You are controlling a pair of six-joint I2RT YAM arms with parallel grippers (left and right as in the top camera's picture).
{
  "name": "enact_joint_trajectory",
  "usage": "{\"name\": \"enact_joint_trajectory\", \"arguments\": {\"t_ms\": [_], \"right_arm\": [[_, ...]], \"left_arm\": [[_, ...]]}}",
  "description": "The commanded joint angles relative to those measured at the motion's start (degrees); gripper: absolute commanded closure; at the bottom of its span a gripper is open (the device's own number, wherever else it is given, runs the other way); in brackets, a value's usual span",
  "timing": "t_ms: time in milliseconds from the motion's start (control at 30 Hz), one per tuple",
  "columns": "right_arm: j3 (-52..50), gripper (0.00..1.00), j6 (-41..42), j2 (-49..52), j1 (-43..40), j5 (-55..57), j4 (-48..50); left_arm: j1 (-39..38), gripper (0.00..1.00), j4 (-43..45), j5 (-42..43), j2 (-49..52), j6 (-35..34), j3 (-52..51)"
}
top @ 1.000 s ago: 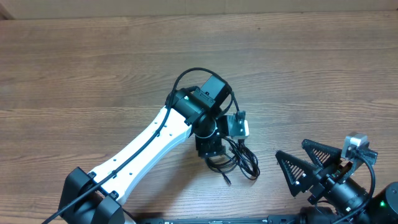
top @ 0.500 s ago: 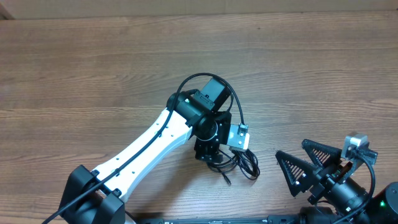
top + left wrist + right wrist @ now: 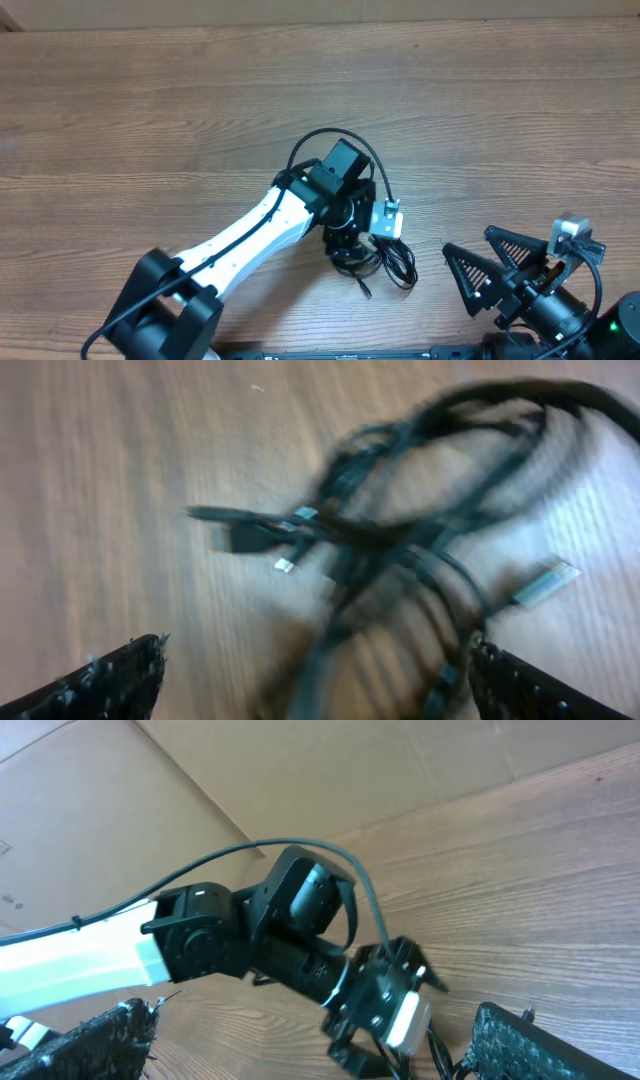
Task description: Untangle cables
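The left gripper (image 3: 318,665) hangs over the tangled cables (image 3: 400,540) with its jaws spread wide and nothing between them. It is not touching the cords. The cables lie on the table (image 3: 150,100), right of centre on the near side. The right gripper (image 3: 485,258), at the near right, is wide open and empty.

Bench (image 3: 150,110): wood-grain top, smooth, matt with a faint sheen. Cables (image 3: 400,540): thin black cords in a dull, rubbery-looking sheath; one plug end (image 3: 545,582) is tipped in bright metal. Left arm (image 3: 250,235): long link of glossy white plastic, with joint housings of matt black plastic. Right tool (image 3: 467,238): its fingers (image 3: 468,278) are black, with a rough, grainy, latticed surface. Cardboard (image 3: 330,770): brown, matt, plain-faced.
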Motion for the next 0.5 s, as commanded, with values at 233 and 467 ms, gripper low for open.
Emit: {"name": "enact_joint_trajectory", "arguments": {"t_ms": [233,467], "right_arm": [[0.39,0.00,0.04,0.09,0.22,1.27,-0.11],[0.39,0.00,0.04,0.09,0.22,2.51,0.00]], "left_arm": [[-0.26,0.56,2.03,7.72,8.63,-6.47,-0.48],[-0.26,0.96,2.01,10.73,8.63,-12.13,-0.42]]}}
